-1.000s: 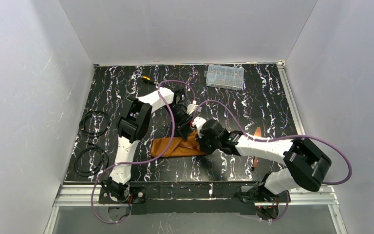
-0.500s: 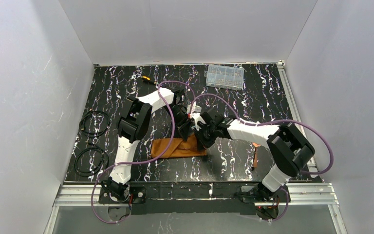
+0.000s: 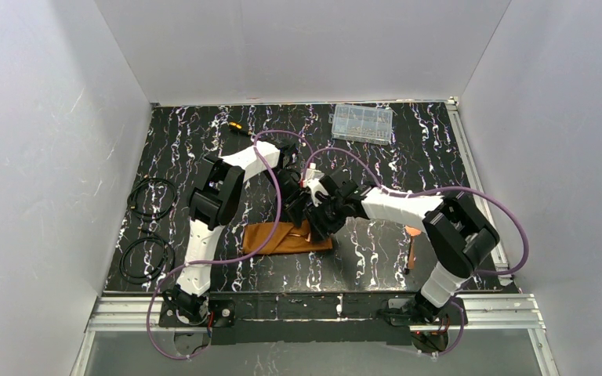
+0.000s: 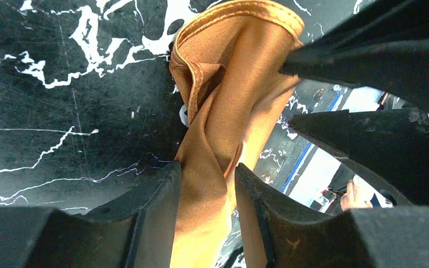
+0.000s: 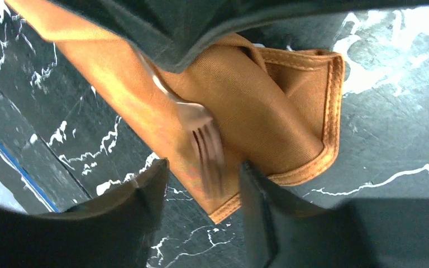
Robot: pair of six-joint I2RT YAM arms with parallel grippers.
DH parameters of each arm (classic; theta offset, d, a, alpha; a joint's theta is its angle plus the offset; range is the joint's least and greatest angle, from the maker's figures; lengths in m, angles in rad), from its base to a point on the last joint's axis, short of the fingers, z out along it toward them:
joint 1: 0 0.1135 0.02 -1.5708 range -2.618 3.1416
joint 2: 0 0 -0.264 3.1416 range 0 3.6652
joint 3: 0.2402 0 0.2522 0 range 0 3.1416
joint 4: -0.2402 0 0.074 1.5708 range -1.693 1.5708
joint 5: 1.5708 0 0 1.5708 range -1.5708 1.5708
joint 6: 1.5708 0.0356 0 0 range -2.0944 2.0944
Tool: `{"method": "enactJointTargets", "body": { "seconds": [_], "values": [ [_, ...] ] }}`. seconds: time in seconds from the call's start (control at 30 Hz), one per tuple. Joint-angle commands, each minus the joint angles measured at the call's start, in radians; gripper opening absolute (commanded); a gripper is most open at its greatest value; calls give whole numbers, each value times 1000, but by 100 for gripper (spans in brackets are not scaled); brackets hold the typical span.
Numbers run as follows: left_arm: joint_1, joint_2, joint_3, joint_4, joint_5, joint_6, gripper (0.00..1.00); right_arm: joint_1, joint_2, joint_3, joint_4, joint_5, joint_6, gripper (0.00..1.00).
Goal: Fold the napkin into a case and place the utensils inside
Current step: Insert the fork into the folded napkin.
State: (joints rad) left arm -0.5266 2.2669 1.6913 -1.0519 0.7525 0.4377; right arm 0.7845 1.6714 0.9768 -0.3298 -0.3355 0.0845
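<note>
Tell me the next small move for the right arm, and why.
Probably draw the right gripper straight back with its jaws apart. They stand open on either side of the fork, which lies loose on the napkin with its handle end hidden. The left gripper is at the cloth, jaws open around it. Backing off would likely leave the fork where it lies.

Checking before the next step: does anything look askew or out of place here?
The fork lies with tines exposed on the napkin, near its edge, not visibly tucked in. The left gripper stands open over the folded cloth. Another copper piece lies apart on the table.
</note>
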Motion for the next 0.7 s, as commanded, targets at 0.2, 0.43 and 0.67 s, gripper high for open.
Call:
{"method": "enactJointTargets", "body": {
  "seconds": [0.2,0.43,0.67],
  "values": [
    [-3,-83,-31,-16,-49,22,44,-4,-161,6,73,212,22,99],
    [18,-166,-46,-20,-68,4,49,-4,-228,31,38,260,80,98],
    [33,-242,-2,-19,-92,-40,98,-144,-374,-56,24,545,344,99]
  ]
}}
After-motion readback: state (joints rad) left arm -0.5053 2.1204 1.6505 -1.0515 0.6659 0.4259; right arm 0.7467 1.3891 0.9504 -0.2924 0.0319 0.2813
